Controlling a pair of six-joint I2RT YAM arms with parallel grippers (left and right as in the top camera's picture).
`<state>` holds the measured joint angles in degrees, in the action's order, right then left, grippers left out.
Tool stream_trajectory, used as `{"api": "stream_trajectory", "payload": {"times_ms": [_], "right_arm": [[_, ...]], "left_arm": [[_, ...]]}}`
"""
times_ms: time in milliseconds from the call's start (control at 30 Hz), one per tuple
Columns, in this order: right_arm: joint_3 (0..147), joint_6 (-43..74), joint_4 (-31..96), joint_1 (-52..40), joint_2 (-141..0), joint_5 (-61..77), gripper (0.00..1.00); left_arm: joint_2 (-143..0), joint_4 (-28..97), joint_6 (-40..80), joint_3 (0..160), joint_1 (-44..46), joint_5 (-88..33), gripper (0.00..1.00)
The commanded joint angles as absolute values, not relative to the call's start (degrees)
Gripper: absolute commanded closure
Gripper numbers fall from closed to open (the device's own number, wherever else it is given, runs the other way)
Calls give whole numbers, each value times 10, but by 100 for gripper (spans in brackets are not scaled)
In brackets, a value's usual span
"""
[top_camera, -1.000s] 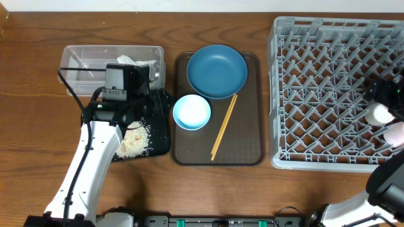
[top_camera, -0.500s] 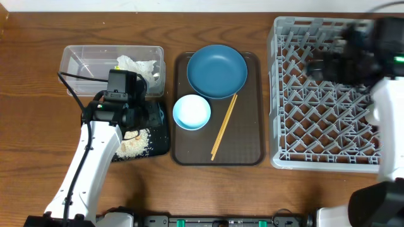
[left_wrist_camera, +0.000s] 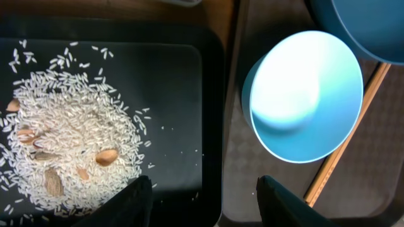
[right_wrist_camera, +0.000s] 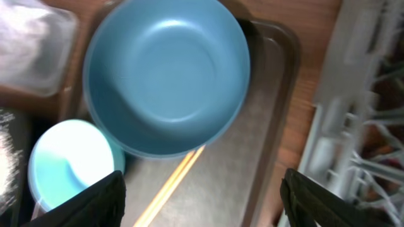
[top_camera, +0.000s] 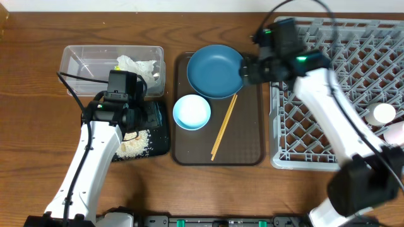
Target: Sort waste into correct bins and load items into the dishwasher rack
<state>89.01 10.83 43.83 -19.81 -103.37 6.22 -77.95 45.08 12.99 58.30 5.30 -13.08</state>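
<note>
The dark blue plate (top_camera: pixel 216 70) and the pale blue bowl (top_camera: pixel 191 111) sit on the brown serving tray, with the chopsticks (top_camera: pixel 223 126) beside them. My right gripper (top_camera: pixel 248 70) is open and empty at the plate's right edge; its wrist view shows the plate (right_wrist_camera: pixel 167 75), the bowl (right_wrist_camera: pixel 66 164) and the chopsticks (right_wrist_camera: pixel 183 173). My left gripper (top_camera: pixel 148 116) is open and empty over the black tray (top_camera: pixel 158 142), which holds rice scraps (top_camera: pixel 134 144). Tissue (top_camera: pixel 136 65) lies in the clear tub (top_camera: pixel 95 63). Two white cups (top_camera: pixel 382 113) lie in the grey rack (top_camera: pixel 334 94). The snack wrapper is out of view.
The brown serving tray (top_camera: pixel 246 151) lies between the black tray and the rack. In the left wrist view the rice (left_wrist_camera: pixel 69 145) holds a few brown bits, and the bowl (left_wrist_camera: pixel 306 94) is just right of the black tray's edge (left_wrist_camera: pixel 211 94). The rack's left wall (right_wrist_camera: pixel 366 126) is close to my right gripper.
My right arm has swung from the rack's right side, where the cups lie, across the rack to the blue plate. My left gripper has shifted slightly.
</note>
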Motion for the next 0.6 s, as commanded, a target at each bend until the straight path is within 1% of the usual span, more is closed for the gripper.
{"api": "stream_trajectory", "payload": {"times_ms": [0, 233, 333, 567], "right_arm": [[882, 180, 411, -221, -1083, -20, 29], [882, 255, 354, -229, -1180, -75, 48], [882, 279, 346, -228, -1203, -75, 54], [882, 302, 324, -225, -1229, -59, 85]], "left_arm": [[-778, 455, 121, 587, 52, -122, 44], [-778, 456, 121, 587, 51, -122, 42], [-778, 456, 121, 587, 51, -122, 41], [-778, 456, 121, 587, 51, -122, 41]]}}
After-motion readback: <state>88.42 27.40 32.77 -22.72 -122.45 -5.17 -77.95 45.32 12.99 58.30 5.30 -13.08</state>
